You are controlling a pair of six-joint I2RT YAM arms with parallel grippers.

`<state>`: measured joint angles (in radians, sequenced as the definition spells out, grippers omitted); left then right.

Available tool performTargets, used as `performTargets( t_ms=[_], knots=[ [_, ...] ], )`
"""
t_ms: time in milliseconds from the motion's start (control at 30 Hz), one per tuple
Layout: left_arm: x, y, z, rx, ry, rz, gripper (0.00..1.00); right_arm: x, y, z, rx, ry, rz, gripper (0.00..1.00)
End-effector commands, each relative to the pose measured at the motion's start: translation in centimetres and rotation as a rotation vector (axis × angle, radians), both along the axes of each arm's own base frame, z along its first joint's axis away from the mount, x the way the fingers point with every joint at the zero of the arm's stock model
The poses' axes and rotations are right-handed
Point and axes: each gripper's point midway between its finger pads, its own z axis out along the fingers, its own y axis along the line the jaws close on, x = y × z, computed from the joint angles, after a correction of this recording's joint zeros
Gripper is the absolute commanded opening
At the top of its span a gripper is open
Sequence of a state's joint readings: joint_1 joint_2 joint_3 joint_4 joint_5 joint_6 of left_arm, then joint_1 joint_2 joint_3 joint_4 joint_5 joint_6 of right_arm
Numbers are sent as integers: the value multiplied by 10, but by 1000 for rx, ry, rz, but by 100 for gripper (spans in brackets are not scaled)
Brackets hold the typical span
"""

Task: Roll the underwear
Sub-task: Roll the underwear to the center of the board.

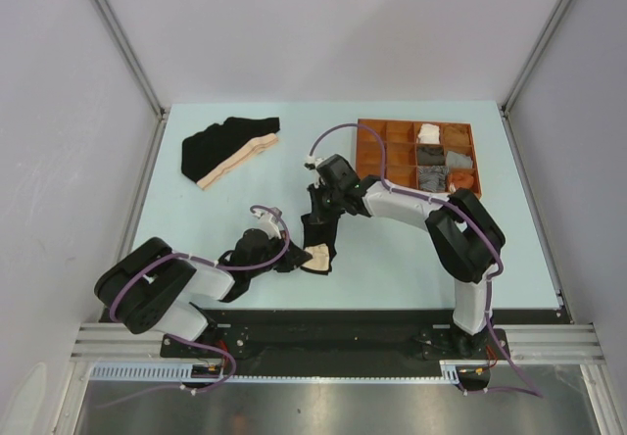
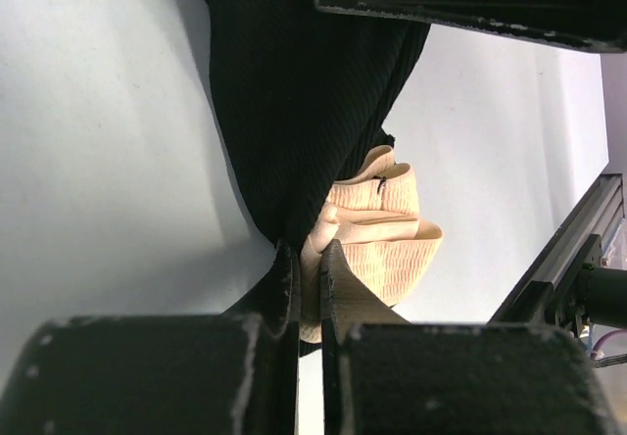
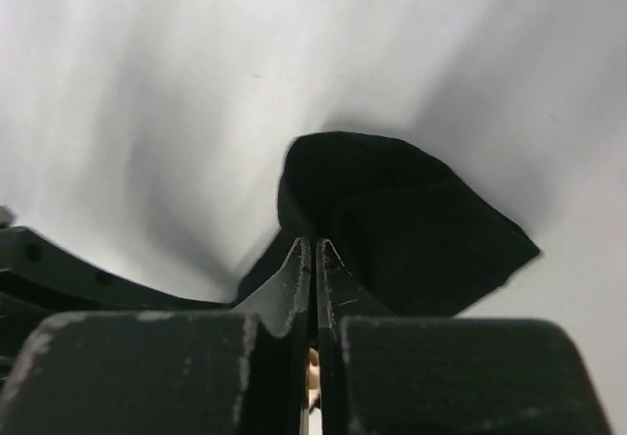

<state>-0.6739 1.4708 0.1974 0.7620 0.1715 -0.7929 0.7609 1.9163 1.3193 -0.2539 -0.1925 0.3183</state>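
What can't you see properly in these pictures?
- Tray, top view: the things inside are too small to name.
- Held brief, top view: partly covered by the right gripper.
- Right wrist view: the gripper's fingers hide where they pinch the brief.

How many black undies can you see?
2. One black brief lies flat, far left on the table; the other brief is held up near the front middle. The tray's bundles might include more.

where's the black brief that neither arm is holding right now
In the top view the loose black brief lies flat at the far left of the table, its beige waistband on the side nearer the arms, well left of the brown tray.
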Motion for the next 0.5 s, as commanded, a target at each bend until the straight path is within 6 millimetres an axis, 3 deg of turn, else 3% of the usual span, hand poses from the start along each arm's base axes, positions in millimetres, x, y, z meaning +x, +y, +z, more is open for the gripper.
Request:
performTargets(
  t_ms=[0, 200, 467],
  knots=[
    [-64, 46, -73, 240, 283, -32, 0, 32, -19, 26, -37, -108, -95, 0],
    [-63, 48, -73, 248, 283, -18, 0, 41, -47, 19, -135, -113, -208, 0],
    [-58, 41, -59, 205, 227, -35, 0, 47, -70, -13, -242, -122, -284, 0]
  ],
)
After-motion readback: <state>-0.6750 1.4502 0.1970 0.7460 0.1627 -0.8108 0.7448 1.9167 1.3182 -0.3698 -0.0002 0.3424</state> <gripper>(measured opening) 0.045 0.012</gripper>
